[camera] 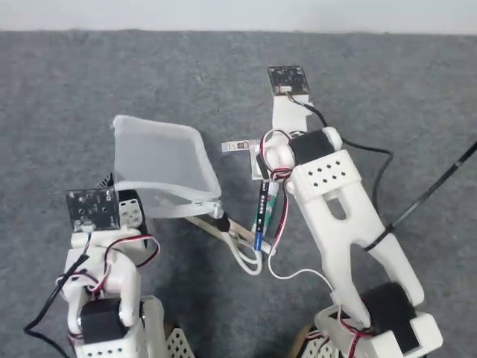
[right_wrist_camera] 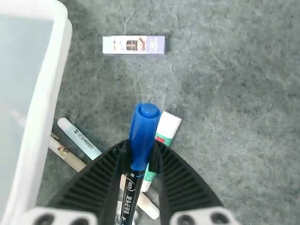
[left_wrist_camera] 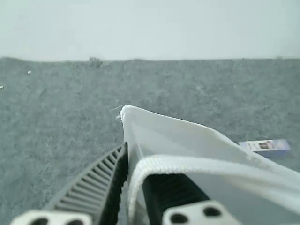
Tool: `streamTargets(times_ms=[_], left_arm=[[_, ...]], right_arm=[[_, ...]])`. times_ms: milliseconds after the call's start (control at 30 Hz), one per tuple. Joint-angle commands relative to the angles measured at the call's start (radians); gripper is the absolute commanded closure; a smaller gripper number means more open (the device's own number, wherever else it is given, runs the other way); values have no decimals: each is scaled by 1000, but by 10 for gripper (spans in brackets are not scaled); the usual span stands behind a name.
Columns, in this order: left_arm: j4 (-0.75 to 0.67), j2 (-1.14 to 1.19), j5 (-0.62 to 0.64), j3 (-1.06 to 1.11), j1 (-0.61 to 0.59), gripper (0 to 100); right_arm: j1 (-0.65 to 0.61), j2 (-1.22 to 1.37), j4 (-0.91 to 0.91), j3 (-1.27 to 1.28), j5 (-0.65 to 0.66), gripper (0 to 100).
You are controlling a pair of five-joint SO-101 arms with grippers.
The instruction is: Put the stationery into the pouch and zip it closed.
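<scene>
A translucent white pouch [camera: 160, 160] is held up with its mouth open. My left gripper [camera: 133, 207] is shut on its near rim; in the left wrist view the rim [left_wrist_camera: 187, 164] passes between that gripper's [left_wrist_camera: 133, 168] black fingers. My right gripper [camera: 263, 168] is shut on a blue-capped marker [camera: 260, 216], just right of the pouch. In the right wrist view the marker [right_wrist_camera: 142, 131] sticks out between the fingers [right_wrist_camera: 103, 168], above the loose pens. The pouch wall [right_wrist_camera: 28, 70] is beside it.
A small purple-and-white box [camera: 237, 146] [right_wrist_camera: 133, 45] [left_wrist_camera: 265, 146] lies on the grey carpet beyond the marker. Under the marker lie a green-and-white pen [right_wrist_camera: 163, 133], a pale blue pen [right_wrist_camera: 79, 139] and a beige stick [right_wrist_camera: 65, 154]. Cables trail by the right arm.
</scene>
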Motion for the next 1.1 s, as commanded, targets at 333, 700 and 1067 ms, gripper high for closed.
streamTargets(times_ms=[333,700,1067], left_arm=[[160,6,11,-332,8,991],[198,511,-18,-641,32,991],[443,887,100,-1053,35,991]], right_arm=[[1,-70,-85,43,-18,991],[47,-68,-87,43,-20,991],[47,-67,-87,43,-20,991]])
